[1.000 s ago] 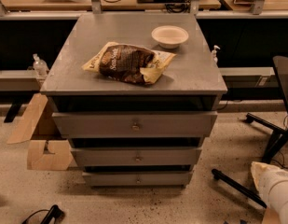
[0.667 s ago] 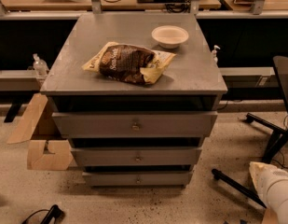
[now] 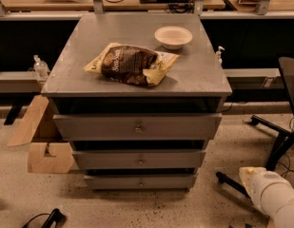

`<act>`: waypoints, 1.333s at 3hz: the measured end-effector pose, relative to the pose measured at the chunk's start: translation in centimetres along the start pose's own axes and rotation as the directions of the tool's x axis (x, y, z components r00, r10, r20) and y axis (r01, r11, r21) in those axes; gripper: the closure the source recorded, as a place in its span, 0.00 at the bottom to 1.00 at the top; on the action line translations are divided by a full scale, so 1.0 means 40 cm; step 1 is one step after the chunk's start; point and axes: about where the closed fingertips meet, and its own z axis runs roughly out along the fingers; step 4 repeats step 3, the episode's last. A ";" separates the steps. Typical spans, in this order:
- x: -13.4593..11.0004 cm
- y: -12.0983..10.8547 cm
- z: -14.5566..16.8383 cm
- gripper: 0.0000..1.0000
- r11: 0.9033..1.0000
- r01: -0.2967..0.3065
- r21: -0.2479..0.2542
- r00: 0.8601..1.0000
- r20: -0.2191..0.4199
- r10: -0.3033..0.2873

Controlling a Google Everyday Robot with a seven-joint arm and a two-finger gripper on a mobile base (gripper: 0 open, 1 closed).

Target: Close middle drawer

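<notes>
Low at the right, gripper (image 3: pixel 260 186): pale end of the arm, over the speckled floor (image 3: pixel 203 208); how wide it stands cannot be made out.
Middle drawer (image 3: pixel 139 159): up and left of the gripper, well apart from it; grey front with a small round knob, between a wider front above and a narrower one below.
Cabinet top (image 3: pixel 89 56): farther up-left, bearing a snack bag (image 3: pixel 132 64) and a bowl (image 3: pixel 173 36).
Office chair (image 3: pixel 290 84): above the gripper, at the right edge.

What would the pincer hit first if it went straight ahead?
The pincer itself is in view at the end of the arm, lower right. Its end points toward the chair leg, probably first; depth unclear.
</notes>
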 end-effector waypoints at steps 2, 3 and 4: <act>-0.018 0.004 -0.028 0.00 0.990 0.139 -0.001 0.989 0.044 -0.139; -0.018 0.004 -0.028 0.00 0.990 0.139 -0.001 0.989 0.044 -0.139; -0.018 0.004 -0.028 0.00 0.990 0.139 -0.001 0.989 0.044 -0.139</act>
